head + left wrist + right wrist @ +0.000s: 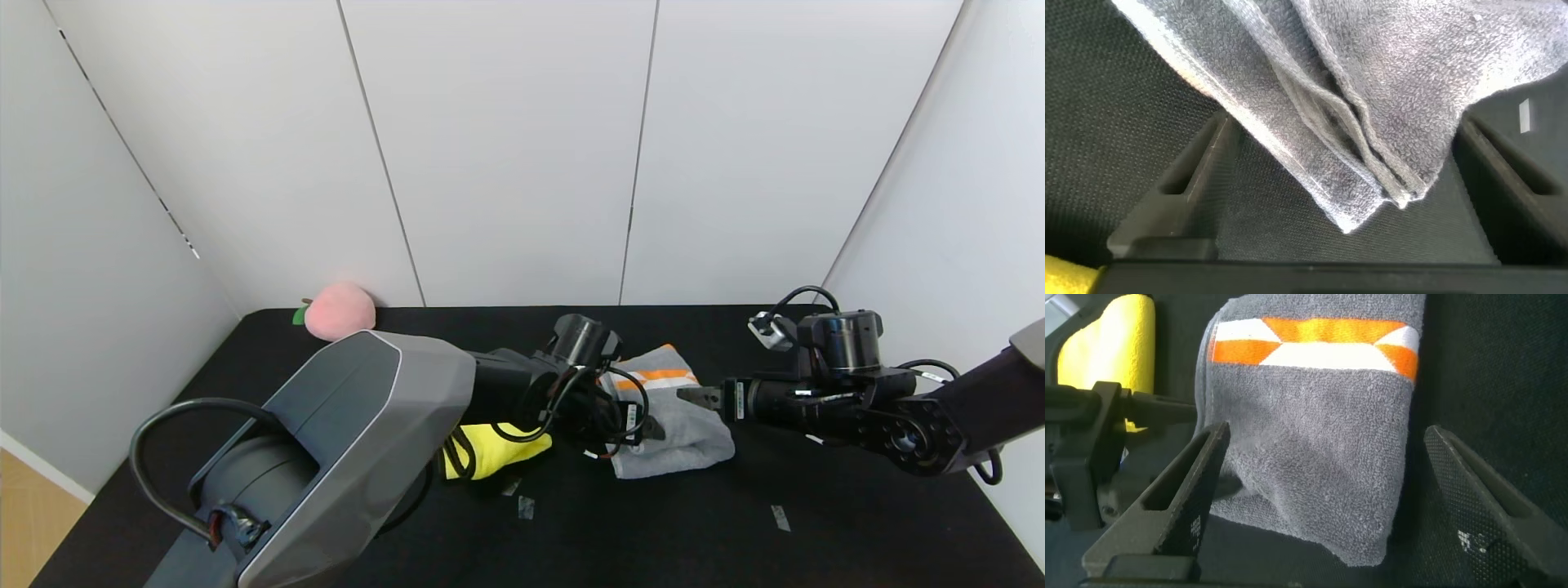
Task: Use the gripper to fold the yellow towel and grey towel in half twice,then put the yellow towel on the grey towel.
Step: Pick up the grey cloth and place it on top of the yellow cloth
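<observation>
The grey towel [682,425] lies folded in the middle of the black table [816,539], its orange and white band [657,377] at the far end. My left gripper [651,428] is at its left edge, open, with the towel's layered corner [1372,188] lying between the spread fingers [1184,175]. My right gripper [694,396] is at the towel's right edge, open too, and the grey towel [1323,457] lies between its fingers [1188,490]. The yellow towel [498,449] lies folded to the left, partly hidden under my left arm; it also shows in the right wrist view [1114,343].
A pink peach toy [339,310] sits at the table's far left corner against the wall. Small tape marks [780,517] lie on the near part of the table. My left arm's big housing [326,449] covers the near left of the table.
</observation>
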`<state>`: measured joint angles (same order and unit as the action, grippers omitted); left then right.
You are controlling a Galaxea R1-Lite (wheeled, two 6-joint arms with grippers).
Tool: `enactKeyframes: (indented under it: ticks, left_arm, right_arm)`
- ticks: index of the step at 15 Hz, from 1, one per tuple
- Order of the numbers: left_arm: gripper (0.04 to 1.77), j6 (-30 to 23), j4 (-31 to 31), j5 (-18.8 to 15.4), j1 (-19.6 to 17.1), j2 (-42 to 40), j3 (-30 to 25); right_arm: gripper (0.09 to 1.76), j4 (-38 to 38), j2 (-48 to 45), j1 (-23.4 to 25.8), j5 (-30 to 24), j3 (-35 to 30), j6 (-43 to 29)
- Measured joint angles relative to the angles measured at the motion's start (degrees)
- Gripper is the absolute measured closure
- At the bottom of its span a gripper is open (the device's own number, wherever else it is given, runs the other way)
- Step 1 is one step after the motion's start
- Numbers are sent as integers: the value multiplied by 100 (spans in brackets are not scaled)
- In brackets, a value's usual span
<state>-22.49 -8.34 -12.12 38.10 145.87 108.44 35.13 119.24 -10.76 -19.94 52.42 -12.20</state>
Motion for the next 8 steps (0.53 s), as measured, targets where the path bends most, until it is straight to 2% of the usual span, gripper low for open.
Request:
enactKeyframes:
  ticks: [3, 6, 7, 8]
  left_arm:
    - [70, 55, -6, 66, 22, 13, -22]
    - [101, 71, -13, 71, 29, 43, -30]
    - [119, 68, -20, 68, 32, 55, -33]
    - [162, 68, -20, 62, 35, 66, -37]
  right_arm:
    - [14, 0, 4, -9, -4, -5, 0]
    - [14, 0, 4, -15, -4, -22, -2]
    - [14, 0, 13, -20, 0, -24, 0]
    - [14, 0, 20, -20, 0, -28, -2]
